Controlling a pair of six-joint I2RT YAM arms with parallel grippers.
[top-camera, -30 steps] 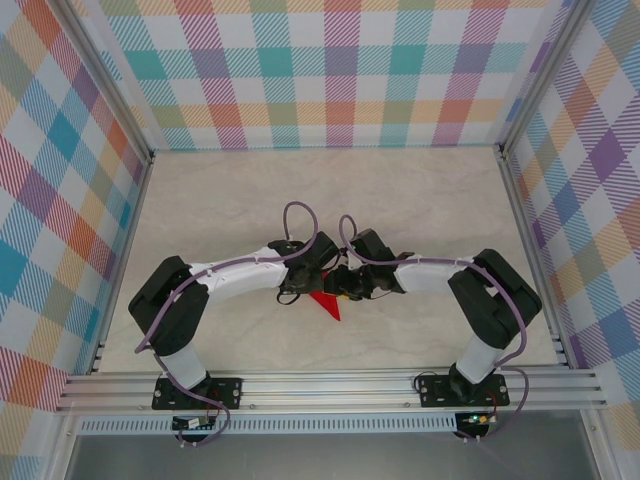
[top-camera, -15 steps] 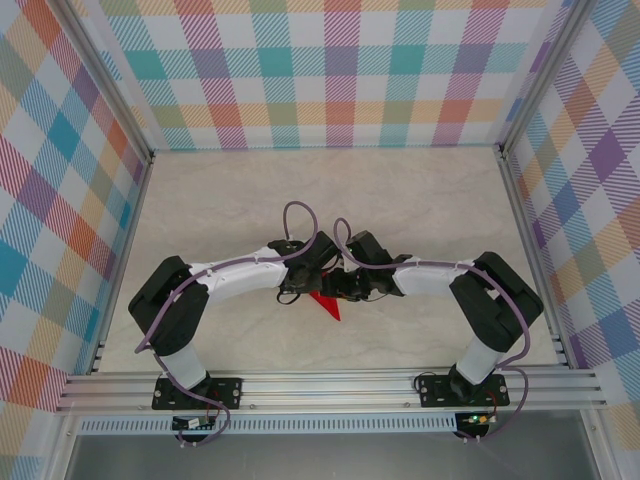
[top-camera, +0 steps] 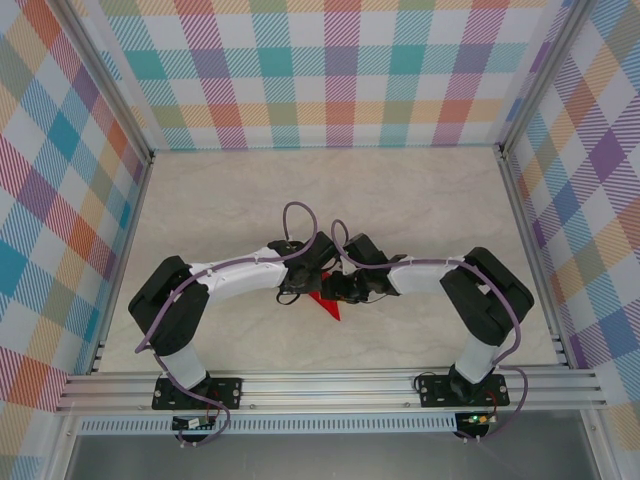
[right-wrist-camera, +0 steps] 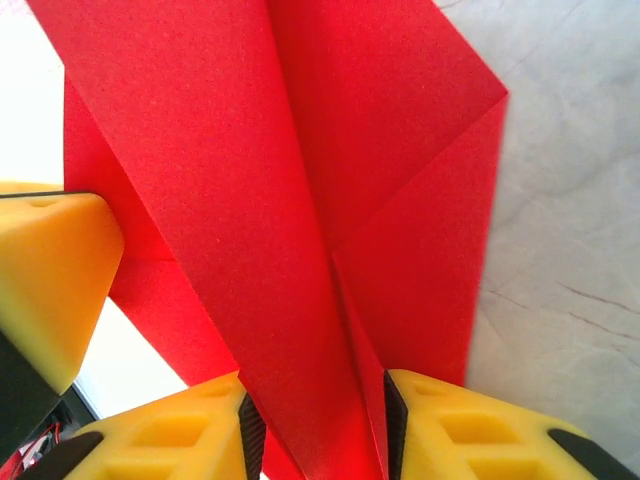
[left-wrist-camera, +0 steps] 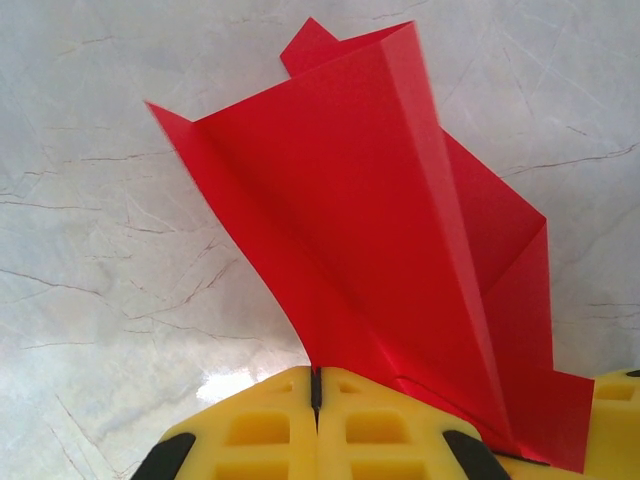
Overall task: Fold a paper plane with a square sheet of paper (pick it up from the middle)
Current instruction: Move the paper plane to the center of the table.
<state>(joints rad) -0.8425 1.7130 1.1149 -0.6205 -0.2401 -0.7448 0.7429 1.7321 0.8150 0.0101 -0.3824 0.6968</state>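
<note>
The paper plane [top-camera: 329, 306] is bright red creased paper, and its pointed tip sticks out toward the near edge below both grippers at mid-table. My left gripper [left-wrist-camera: 316, 378] is shut on the plane's lower edge, and the paper [left-wrist-camera: 370, 230] fans up and away from the yellow fingers. My right gripper [right-wrist-camera: 315, 405] stands open, with the folded centre of the plane [right-wrist-camera: 250, 180] running between its black pads. A left fingertip [right-wrist-camera: 45, 280] shows close by in the right wrist view. From above, the left gripper [top-camera: 312, 290] and right gripper [top-camera: 340, 290] nearly touch.
The marble tabletop [top-camera: 420, 200] stretches behind and to both sides of the arms. Checked walls [top-camera: 330, 70] close off three sides. An aluminium rail [top-camera: 330, 385] runs along the near edge by the arm bases.
The right arm has shifted a little to the left, closer to the left gripper. The left arm and the plane's tip have stayed in place.
</note>
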